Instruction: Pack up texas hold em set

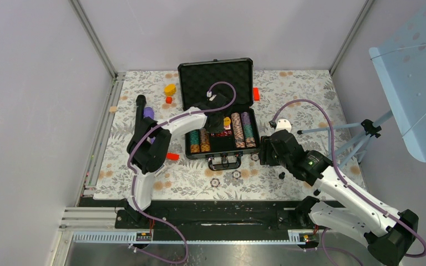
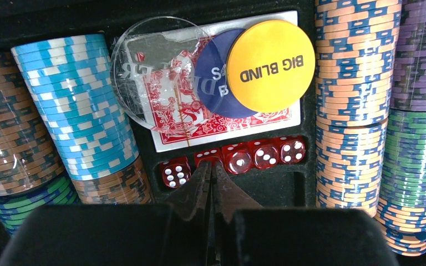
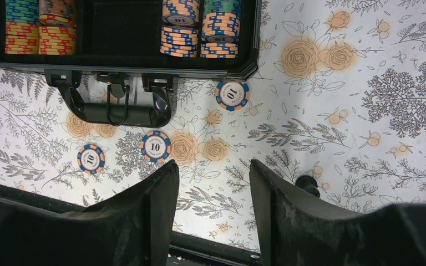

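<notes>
Poker chips loose on the mat, R arm nearer.

Three "10" chips lie flat, face up, on the floral table, just outside the front wall of the open case and strung along beside its handle. Most of the rest of the set (chip rows, card deck, dice) sits in the tray. The middle chip is just ahead of the right gripper, a bit to the view-left of the gap btw its fingers, which stand apart w/ nothing in them above the mat. Chips are round + flat, so there's no long axis to line up on. I'd judge a grab needs a small shift toward the handle side, then straight down. The left gripper is pinched closed on nothing, over the dice inside the case, and farther from the strays.
</notes>
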Controlling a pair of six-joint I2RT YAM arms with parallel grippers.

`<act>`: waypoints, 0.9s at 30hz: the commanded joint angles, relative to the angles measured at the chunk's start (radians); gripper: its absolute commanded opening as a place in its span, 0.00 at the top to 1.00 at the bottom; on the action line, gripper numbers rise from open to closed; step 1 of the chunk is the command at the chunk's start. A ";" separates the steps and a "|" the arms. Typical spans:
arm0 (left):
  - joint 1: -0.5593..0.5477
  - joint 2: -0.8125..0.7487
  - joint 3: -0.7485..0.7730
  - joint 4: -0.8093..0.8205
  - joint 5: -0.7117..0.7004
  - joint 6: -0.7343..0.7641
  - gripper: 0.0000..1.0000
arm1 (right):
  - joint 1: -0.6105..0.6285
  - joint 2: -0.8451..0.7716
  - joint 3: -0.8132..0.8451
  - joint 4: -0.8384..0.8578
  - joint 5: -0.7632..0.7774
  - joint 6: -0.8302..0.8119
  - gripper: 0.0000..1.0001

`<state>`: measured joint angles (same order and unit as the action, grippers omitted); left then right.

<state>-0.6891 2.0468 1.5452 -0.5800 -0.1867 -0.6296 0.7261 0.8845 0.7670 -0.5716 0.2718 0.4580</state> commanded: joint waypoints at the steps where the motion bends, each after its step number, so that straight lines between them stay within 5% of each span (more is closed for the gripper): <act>1: -0.002 0.017 0.025 0.024 0.007 -0.004 0.97 | -0.004 -0.003 0.002 -0.002 0.019 0.003 0.43; 15: 0.001 -0.121 0.152 -0.079 -0.054 0.051 0.92 | -0.003 -0.022 0.012 -0.003 0.032 -0.005 0.36; 21: 0.051 -0.325 0.076 -0.100 -0.118 0.066 0.52 | -0.004 -0.028 0.031 -0.005 0.057 -0.034 0.17; 27: 0.190 -0.601 -0.169 -0.041 -0.072 0.039 0.25 | -0.005 0.030 0.079 -0.046 0.076 -0.038 0.08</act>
<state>-0.5858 1.6028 1.5040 -0.6521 -0.2478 -0.5774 0.7261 0.8799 0.7822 -0.5903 0.3004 0.4332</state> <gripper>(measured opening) 0.685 0.903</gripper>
